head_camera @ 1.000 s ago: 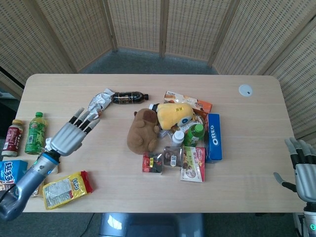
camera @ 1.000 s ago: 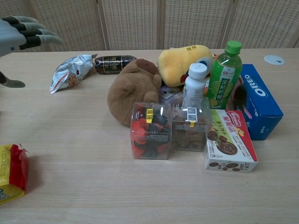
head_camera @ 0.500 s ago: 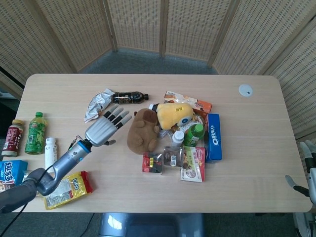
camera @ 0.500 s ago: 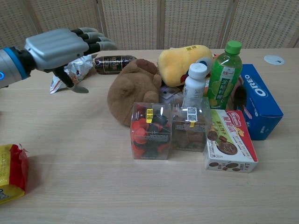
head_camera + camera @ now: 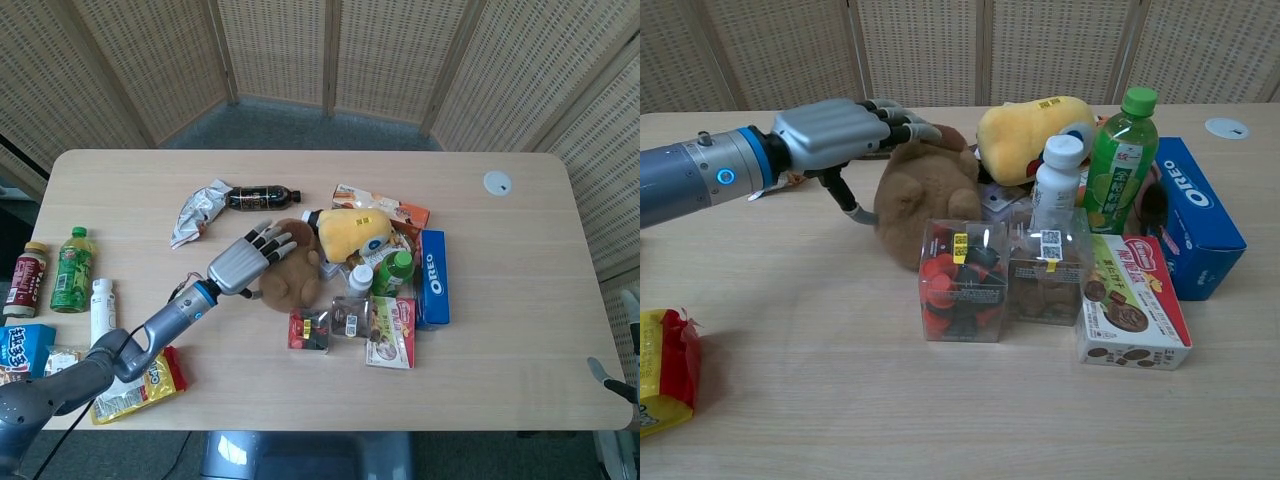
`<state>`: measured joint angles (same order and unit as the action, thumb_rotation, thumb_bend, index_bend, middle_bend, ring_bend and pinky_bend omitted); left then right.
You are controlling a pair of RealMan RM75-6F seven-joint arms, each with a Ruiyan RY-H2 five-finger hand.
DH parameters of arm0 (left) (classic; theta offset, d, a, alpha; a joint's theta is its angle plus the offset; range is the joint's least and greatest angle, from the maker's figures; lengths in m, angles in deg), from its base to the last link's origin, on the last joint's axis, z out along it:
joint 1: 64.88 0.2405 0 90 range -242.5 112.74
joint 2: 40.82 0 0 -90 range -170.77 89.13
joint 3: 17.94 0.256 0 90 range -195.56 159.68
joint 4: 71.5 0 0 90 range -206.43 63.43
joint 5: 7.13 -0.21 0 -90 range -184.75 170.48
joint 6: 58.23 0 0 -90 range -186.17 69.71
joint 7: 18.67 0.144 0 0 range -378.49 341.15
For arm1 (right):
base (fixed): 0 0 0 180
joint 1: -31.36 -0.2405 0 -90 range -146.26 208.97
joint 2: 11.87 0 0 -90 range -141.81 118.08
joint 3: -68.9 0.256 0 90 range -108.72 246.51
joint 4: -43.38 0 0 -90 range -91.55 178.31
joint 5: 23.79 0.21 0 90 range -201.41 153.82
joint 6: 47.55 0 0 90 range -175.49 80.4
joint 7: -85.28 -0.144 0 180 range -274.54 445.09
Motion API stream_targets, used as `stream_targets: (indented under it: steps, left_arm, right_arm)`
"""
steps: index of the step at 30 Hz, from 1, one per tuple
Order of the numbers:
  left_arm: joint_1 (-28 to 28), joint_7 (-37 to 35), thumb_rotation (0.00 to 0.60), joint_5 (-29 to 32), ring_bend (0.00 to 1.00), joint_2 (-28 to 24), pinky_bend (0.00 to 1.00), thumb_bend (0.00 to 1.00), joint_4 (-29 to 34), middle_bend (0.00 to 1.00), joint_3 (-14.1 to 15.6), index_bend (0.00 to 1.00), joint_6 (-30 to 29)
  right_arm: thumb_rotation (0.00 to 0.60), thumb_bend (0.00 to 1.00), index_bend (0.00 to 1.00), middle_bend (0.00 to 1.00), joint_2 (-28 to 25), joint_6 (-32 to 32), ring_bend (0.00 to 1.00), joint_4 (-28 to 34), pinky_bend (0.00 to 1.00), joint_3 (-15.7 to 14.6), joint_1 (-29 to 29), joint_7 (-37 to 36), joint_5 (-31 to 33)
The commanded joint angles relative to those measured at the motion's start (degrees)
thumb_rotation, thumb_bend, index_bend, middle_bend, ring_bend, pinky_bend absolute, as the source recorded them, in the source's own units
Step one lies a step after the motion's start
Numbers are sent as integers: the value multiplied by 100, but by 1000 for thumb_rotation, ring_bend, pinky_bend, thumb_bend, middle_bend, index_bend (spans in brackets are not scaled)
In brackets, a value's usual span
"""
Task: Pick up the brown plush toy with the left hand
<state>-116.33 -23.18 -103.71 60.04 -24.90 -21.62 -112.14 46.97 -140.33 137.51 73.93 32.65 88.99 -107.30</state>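
The brown plush toy [image 5: 290, 275] [image 5: 925, 190] lies at the middle of the table, leaning against a yellow plush [image 5: 352, 230]. My left hand [image 5: 248, 262] [image 5: 835, 130] has come in from the left. Its fingers [image 5: 902, 128] stretch out over the top of the toy, and the thumb hangs down beside the toy's left flank. The fingers are spread and do not grip the toy. Only a sliver of my right hand [image 5: 604, 369] shows at the lower right edge of the head view, off the table.
Packed right of the toy are two clear snack boxes [image 5: 960, 280], a white bottle [image 5: 1055, 185], a green bottle [image 5: 1118, 160], a biscuit box [image 5: 1130, 315] and an Oreo box [image 5: 1200, 215]. Behind lie a silver bag [image 5: 195, 212] and a cola bottle [image 5: 262, 198]. Bottles [image 5: 72, 268] and a yellow packet [image 5: 135, 380] sit at the left.
My left hand has swept rightward from the table's left side to the brown toy, with its fingers now over the toy. My right hand has moved further out of view.
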Motion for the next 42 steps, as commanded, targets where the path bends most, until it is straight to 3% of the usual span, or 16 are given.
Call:
stream_targets:
  steps: [1,4,8,10,12,14,19,23,28,42]
  left_arm:
    - [-151,191,486,203,0,28,0,0,58,0,39,0,427]
    - [-201,413,489,357,0,32,0,0,147,0,19,0,644]
    - [-194,575,592,580,24,47,8,0,294,0,-38,23,759]
    - [-174,655,600,612,155,67,104,23,293,27,-49,126,684]
    - [-137,697,600,626,355,104,299,111,249,181,-56,296,540]
    - [-89,671,600,637,491,141,443,161,188,336,-76,400,354]
    - [42,491,600,639,645,130,593,178,114,504,-120,547,-121]
    - [175,373,600,608,703,-20,640,185,156,567,-131,605,-531]
    - [362,276,600,614,710,-377,647,186,459,575,-189,609,-1002]
    - [950,642,600,584,715,-2093,649,172,2515,573,-511,605,-2285]
  right_arm:
    - [586,202,0,0,-2,-4,0,8,0,1,8,5,-3]
    - [584,202,0,0,-10,-15,0,21,0,4,25,10,-6]
    - [587,203,0,0,-18,-30,0,36,0,6,41,-1,-28]
    - [587,202,0,0,-22,-39,0,45,0,8,46,-10,-44]
    - [586,203,0,0,-28,-46,0,53,0,13,51,-10,-53]
    - [585,203,0,0,-31,-46,0,62,0,14,56,-5,-57]
    - [584,202,0,0,-22,-33,0,64,0,20,53,-17,-73]
    - [588,203,0,0,5,-3,0,42,0,25,37,-46,-87]
    - [583,201,0,0,39,30,0,0,0,33,13,-87,-110]
    - [587,202,0,1,212,170,0,-182,0,24,-93,-221,-205]
